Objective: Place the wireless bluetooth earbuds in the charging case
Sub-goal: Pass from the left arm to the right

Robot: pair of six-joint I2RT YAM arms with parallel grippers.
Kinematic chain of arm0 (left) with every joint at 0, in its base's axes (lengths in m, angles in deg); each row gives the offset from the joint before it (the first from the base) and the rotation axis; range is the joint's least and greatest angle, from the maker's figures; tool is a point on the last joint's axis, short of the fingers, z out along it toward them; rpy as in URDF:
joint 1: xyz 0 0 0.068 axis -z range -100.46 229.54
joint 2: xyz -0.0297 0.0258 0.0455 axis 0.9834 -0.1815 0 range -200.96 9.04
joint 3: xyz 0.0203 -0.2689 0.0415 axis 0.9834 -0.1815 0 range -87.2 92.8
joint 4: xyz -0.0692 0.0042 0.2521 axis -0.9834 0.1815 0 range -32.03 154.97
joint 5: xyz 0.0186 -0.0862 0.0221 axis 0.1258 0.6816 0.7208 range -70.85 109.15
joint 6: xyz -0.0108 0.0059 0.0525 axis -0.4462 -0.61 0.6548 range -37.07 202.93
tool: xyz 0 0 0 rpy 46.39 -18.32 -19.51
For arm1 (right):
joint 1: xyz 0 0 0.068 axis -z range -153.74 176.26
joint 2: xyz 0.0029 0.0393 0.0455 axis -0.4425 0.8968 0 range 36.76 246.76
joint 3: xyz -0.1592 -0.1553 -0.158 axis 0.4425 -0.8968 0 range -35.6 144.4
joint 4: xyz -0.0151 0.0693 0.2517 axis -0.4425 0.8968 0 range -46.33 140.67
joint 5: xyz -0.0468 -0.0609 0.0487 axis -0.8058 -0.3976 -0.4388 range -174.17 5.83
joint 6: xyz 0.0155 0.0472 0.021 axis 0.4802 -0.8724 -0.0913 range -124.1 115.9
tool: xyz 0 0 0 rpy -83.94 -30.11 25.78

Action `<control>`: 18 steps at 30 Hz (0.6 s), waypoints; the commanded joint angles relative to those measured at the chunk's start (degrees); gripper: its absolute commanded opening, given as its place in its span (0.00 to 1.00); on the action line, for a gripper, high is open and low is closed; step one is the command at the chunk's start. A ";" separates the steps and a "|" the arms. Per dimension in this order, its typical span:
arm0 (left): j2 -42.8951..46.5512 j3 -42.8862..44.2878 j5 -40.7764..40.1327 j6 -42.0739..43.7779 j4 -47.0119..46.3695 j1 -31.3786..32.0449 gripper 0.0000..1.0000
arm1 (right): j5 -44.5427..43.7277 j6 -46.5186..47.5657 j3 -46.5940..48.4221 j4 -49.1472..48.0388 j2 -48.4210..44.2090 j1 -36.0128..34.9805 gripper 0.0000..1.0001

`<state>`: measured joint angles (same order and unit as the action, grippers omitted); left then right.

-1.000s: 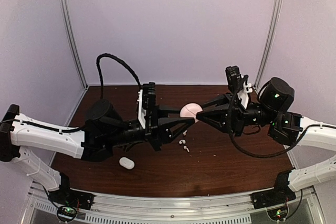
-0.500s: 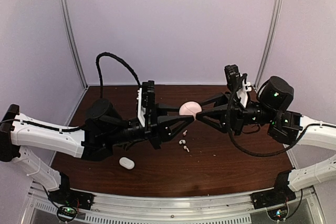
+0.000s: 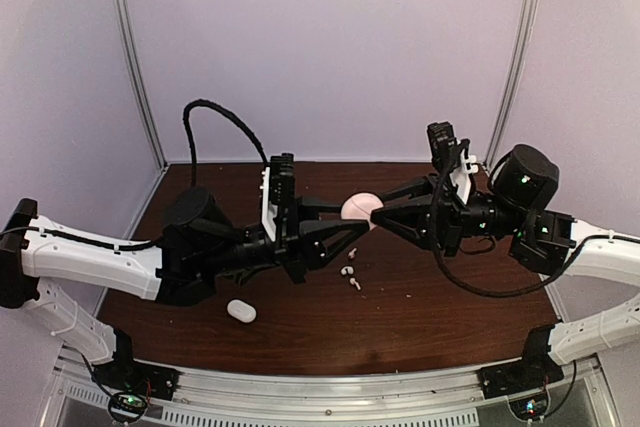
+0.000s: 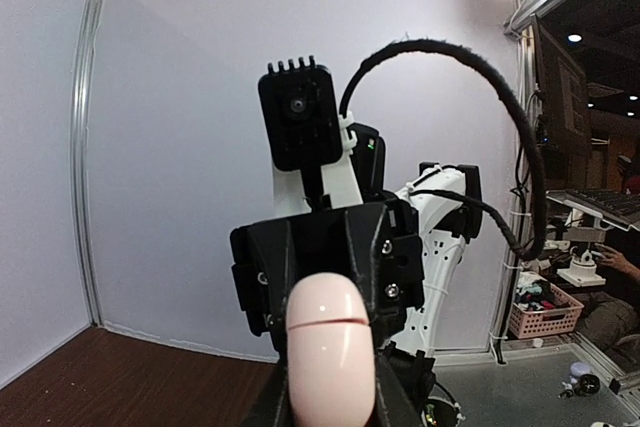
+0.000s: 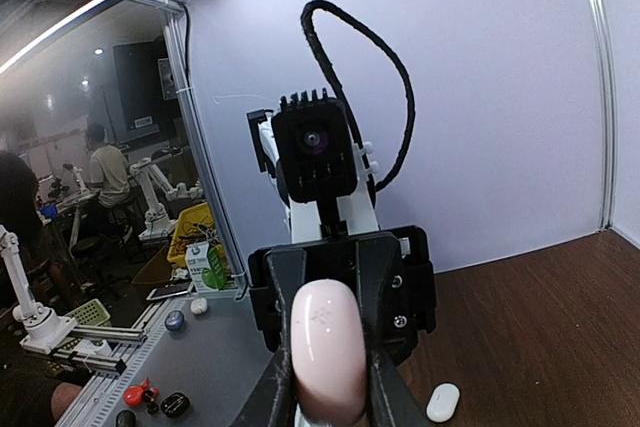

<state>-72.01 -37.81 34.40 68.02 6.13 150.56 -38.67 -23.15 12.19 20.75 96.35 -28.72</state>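
Three earbuds [image 3: 354,284] wait on the desk [image 3: 430,297] below; left jaws and right jaws both clamp the unopened pink charging case [image 3: 360,208].

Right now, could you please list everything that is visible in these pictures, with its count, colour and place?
pink oval plastic case: one, pink, in the air above the table, between the two grippers
tiny white plastic earbuds: three, white, lying close together on the table, below the pink case
white oval case: one, white, on the table, near the front left
dark brown wooden table: one, dark brown, under everything
left gripper: one, black, shut on the pink case from the left
right gripper: one, black, shut on the pink case from the right
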 commanded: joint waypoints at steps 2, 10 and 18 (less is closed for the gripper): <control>-0.15 0.52 -0.01 1.07 -1.65 0.07 0.07 | 0.42 0.65 1.35 3.49 0.66 -1.10 0.23; 0.99 -1.64 6.58 5.57 -1.12 0.07 0.03 | -3.70 0.59 3.31 7.43 1.45 -1.09 0.34; 1.20 -1.91 2.31 4.82 -0.70 0.03 0.04 | -0.32 1.30 2.65 5.86 1.29 -1.14 0.28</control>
<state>-71.82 -39.34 37.22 71.91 6.05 150.35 -39.05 -22.15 13.96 25.89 97.20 -29.40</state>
